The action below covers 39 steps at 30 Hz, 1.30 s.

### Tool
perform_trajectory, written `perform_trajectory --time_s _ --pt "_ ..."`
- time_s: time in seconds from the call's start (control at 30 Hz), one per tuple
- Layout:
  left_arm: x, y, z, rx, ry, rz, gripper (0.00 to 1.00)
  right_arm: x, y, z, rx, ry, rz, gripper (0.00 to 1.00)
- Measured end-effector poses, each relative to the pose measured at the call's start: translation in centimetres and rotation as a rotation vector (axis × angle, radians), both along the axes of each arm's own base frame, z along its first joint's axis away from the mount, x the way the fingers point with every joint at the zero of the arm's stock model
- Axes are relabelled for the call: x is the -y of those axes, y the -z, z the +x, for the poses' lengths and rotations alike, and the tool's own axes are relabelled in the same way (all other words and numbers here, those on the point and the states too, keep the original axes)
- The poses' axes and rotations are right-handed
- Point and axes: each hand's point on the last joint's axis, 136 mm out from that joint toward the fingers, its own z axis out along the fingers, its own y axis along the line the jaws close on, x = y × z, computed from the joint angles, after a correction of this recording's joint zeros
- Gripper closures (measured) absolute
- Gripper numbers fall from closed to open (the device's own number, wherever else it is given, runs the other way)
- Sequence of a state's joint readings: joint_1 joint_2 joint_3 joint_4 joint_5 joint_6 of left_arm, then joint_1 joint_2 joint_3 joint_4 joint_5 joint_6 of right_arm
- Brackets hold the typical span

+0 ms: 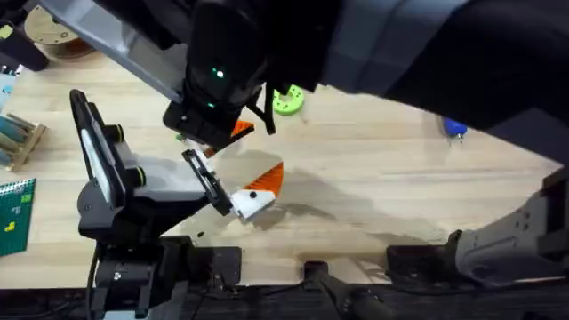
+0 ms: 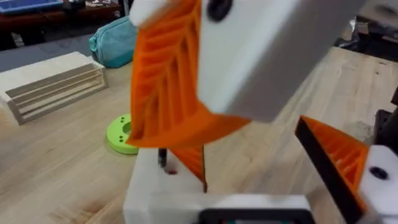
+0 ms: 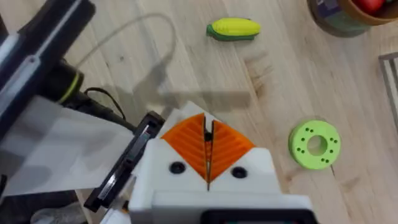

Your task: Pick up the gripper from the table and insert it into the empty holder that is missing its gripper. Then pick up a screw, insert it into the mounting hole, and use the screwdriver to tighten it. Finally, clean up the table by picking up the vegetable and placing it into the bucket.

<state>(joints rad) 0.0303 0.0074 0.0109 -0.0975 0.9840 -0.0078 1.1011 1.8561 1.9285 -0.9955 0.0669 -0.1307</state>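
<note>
Fingers of the right gripper [image 3: 208, 152] are pressed together, with a thin seam between the orange pads [image 3: 186, 140]; I cannot tell if something is between them. In the overhead view this gripper [image 1: 233, 132] hangs above the table, near the green disc [image 1: 287, 100].

The left gripper [image 2: 249, 171] is near the front of the table, with its jaws wide apart. One side has an orange finger [image 2: 336, 155]. The other side is the plain white holder [image 2: 143, 186], with a small dark hole in it. Just beside this hole is the small orange wedge [image 2: 194, 163] with a dark edge, directly under the right gripper's fingers.

The yellow vegetable [image 3: 233, 28] lies flat on the wood. The bucket [image 3: 333, 22] stands well apart from it, with a red piece [image 3: 372, 5] inside. The blue screwdriver [image 1: 454, 129] lies far on the right side of the table [image 1: 373, 178].
</note>
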Motion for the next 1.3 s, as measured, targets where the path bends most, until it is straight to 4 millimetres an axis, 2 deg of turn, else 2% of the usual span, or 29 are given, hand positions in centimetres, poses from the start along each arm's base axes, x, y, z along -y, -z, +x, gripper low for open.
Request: perform_trajectory --time_s 1.03,1.3 --pt "0.0 0.0 0.0 0.001 0.000 0.000 0.074 0.0 -0.1 0.0 -0.001 0.003 0.002 0.996" --pt "0.0 0.0 0.0 0.001 0.000 0.000 0.074 0.5 -1.7 -0.2 0.015 0.003 0.035 0.996"
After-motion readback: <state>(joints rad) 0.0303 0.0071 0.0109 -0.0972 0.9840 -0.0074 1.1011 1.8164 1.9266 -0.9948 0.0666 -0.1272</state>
